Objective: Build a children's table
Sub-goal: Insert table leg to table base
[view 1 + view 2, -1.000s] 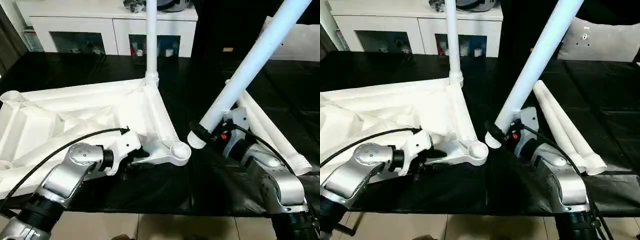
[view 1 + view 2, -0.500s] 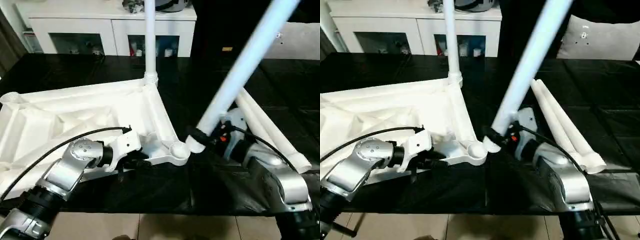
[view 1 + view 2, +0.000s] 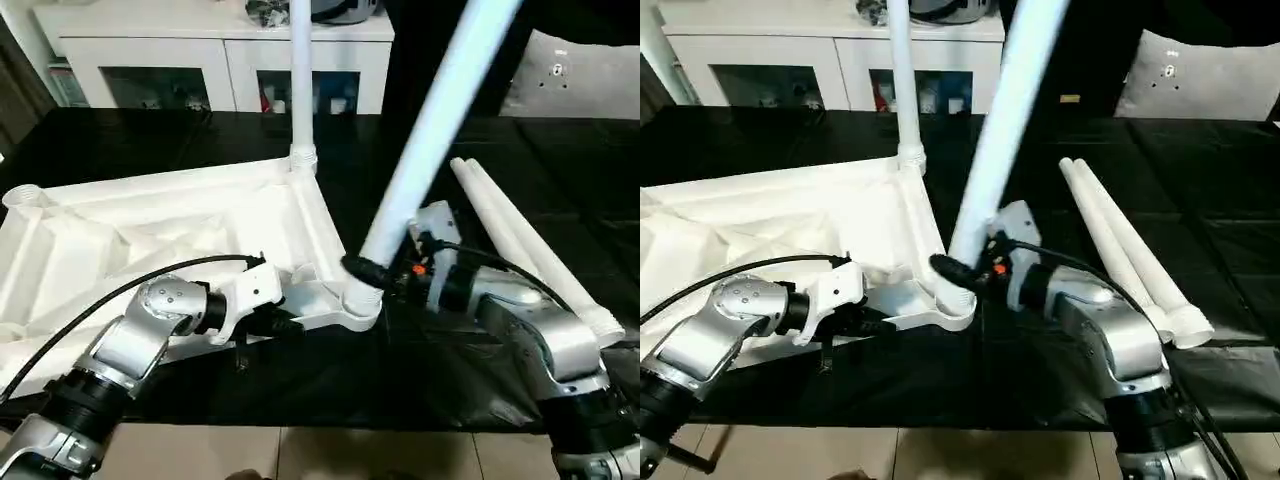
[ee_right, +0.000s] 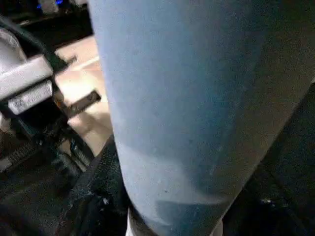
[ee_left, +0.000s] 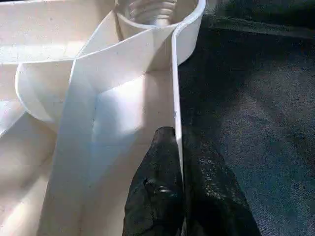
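The white table top [image 3: 150, 230] lies upside down on the black table, ribs showing. One leg [image 3: 302, 80] stands upright in its far corner socket. My left gripper [image 3: 288, 322] is shut on the top's thin rim wall [image 5: 174, 113] just short of the near right corner socket [image 5: 157, 12], with one black finger [image 5: 155, 196] on each side of the wall. My right gripper [image 3: 368, 272] is shut on a second leg [image 3: 430, 120], which leans up to the right. That leg's lower end sits at the near corner socket [image 3: 355, 300]. In the right wrist view the held leg [image 4: 187, 98] is very close.
Two more white legs [image 3: 520, 240] lie side by side on the black table to the right of my right arm. A white cabinet with dark glass doors [image 3: 220, 70] stands behind the table. Tiled floor [image 3: 320, 455] shows past the table's near edge.
My left gripper has shut on the top's rim. My right arm has swung the held leg to the left, bringing its lower end onto the near corner socket and standing it steeper.
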Available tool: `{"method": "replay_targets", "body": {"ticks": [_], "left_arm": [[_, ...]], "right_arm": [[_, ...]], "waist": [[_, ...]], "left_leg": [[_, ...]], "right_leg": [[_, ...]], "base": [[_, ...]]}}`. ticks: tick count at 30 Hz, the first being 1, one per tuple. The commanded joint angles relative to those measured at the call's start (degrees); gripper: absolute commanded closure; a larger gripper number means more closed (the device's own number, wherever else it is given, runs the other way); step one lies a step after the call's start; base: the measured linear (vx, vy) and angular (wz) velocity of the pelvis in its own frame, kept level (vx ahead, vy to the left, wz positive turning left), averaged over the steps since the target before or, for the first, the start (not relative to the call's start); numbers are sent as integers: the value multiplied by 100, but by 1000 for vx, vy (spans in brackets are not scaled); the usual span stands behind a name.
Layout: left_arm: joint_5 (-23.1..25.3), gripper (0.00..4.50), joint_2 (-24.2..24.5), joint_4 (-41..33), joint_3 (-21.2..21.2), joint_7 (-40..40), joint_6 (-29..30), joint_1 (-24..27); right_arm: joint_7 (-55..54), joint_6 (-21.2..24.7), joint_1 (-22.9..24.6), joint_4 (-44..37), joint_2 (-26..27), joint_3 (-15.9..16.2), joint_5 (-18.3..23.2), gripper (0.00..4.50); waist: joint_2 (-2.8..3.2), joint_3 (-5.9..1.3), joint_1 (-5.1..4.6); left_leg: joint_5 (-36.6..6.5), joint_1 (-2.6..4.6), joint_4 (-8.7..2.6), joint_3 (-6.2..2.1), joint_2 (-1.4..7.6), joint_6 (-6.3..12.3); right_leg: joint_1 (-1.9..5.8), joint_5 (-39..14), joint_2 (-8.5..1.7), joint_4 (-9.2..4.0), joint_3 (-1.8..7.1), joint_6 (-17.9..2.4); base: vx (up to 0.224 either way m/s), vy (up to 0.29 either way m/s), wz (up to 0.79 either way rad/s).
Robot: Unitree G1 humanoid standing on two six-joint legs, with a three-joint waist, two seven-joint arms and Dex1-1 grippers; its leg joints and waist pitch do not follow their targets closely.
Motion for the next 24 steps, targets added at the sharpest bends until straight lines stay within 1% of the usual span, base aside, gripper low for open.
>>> {"method": "replay_targets", "body": {"ticks": [1, 2, 5, 6, 8, 10, 12, 13, 14, 15, 17, 22, 24], "left_arm": [[-86, 450, -69, 95, 58, 17, -37, -30], [-89, 450, -91, 116, 64, 10, -63, -31], [-112, 450, -134, 149, 81, -5, -169, -18], [-122, 450, -163, 164, 89, 5, -234, -20], [-125, 450, -184, 177, 97, 6, -281, -22], [-136, 450, -220, 160, 72, -75, -344, -44], [-131, 450, -226, 151, 63, -104, -366, -53], [-126, 450, -232, 147, 54, -135, -398, -64], [-124, 450, -249, 149, 53, -153, -414, -80], [-134, 450, -264, 150, 60, -158, -420, -91], [-157, 450, -289, 163, 68, -185, -445, -103], [-193, 450, -366, 203, 90, -188, -470, -137], [-179, 450, -402, 238, 103, -146, -472, -158]], "right_arm": [[116, 109, -125, 85, -70, 94, -65, 259], [174, 140, -143, 134, -93, 134, -81, 259], [247, 181, -178, 238, -139, 239, -148, 259], [252, 210, -205, 299, -143, 288, -184, 259], [250, 236, -229, 341, -149, 322, -200, 259], [240, 164, -329, 548, -145, 434, -304, 259], [240, 113, -370, 639, -136, 465, -356, 259], [231, 74, -411, 738, -118, 481, -401, 259], [239, 25, -460, 864, -93, 490, -443, 259], [240, 2, -486, 941, -79, 494, -464, 259], [238, -40, -515, 1048, -75, 512, -503, 259], [299, -170, -504, 1289, -42, 481, -490, 259], [354, -236, -488, 1329, -13, 443, -454, 259]], "waist": [[-5, -361, 23], [-18, -361, 22], [-14, -362, 31], [-34, -356, 30], [-18, -359, 36], [-44, -356, 30], [-22, -355, 34], [-21, -356, 31], [-24, -358, 27], [-22, -365, 35], [-26, -364, 25], [-20, -343, 23], [-17, -348, 23]], "left_leg": [[-649, 31, -468, -66, 328, 149], [-609, 22, -463, -61, 326, 168], [-574, 22, -461, -61, 330, 201], [-595, 19, -462, -54, 327, 199], [-624, 25, -464, -58, 334, 191], [-627, 18, -463, -50, 330, 199], [-682, 28, -466, -51, 335, 173], [-692, 28, -467, -53, 334, 162], [-683, 25, -467, -51, 332, 160], [-613, 19, -462, -50, 335, 182], [-622, 23, -463, -47, 332, 205], [-846, 31, -482, -47, 339, 156], [-855, 34, -482, -46, 340, 148]], "right_leg": [[309, -296, -417, -380, 217, -1565], [313, -263, -422, -383, 223, -1564], [311, -259, -425, -381, 220, -1554], [311, -326, -424, -392, 222, -1538], [305, -435, -432, -395, 224, -1519], [301, -490, -429, -405, 223, -1505], [288, -639, -434, -411, 223, -1487], [287, -664, -430, -410, 223, -1475], [288, -654, -429, -411, 222, -1475], [296, -529, -430, -398, 225, -1473], [286, -504, -426, -402, 217, -1504], [276, -870, -434, -433, 221, -1452], [274, -893, -435, -436, 225, -1438]], "base": [[0, 0, 0], [0, 0, 0], [0, 0, 0], [0, 0, 0], [0, 0, 0], [0, 0, 0], [0, 0, 0], [0, 0, 0], [0, 0, 0], [0, 0, 0], [0, 0, 0], [0, 0, 0], [0, 0, 0]]}}
